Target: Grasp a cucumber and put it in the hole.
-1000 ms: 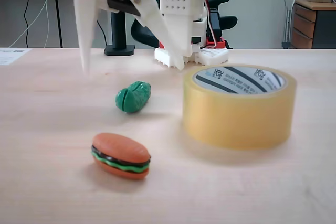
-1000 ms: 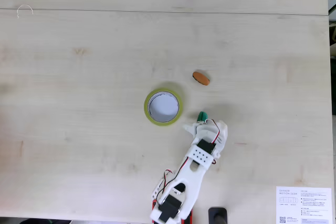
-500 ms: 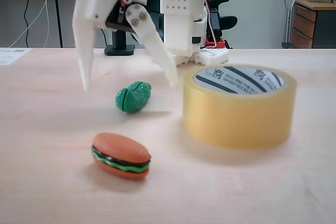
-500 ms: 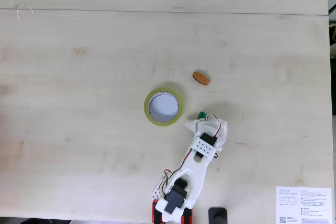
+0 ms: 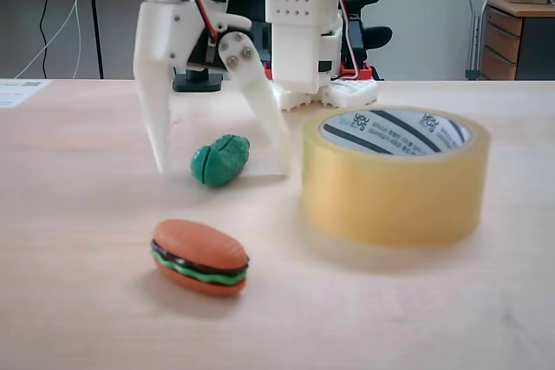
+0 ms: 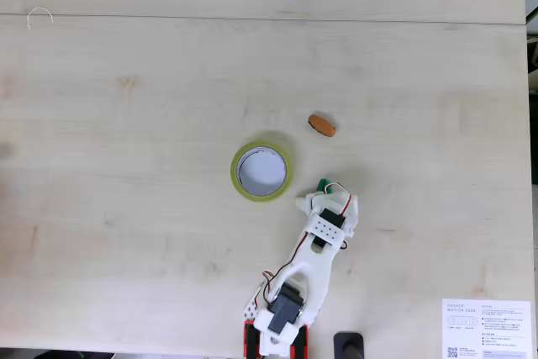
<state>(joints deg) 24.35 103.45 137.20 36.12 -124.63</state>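
I see my gripper (image 5: 224, 162) lower than a second ago, its jaws spread wide on either side of the cucumber (image 5: 220, 159), apparently not touching it. The cucumber lies unmoved on the table (image 5: 78, 214), just left of the hole (image 5: 395, 131).

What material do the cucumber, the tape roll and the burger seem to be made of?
The cucumber: probably hard plastic, glossy green with moulded bumps. The tape roll: translucent yellowish film, shiny, around a printed white core, possibly cardboard. The burger: likely matte plastic or rubber, smooth.
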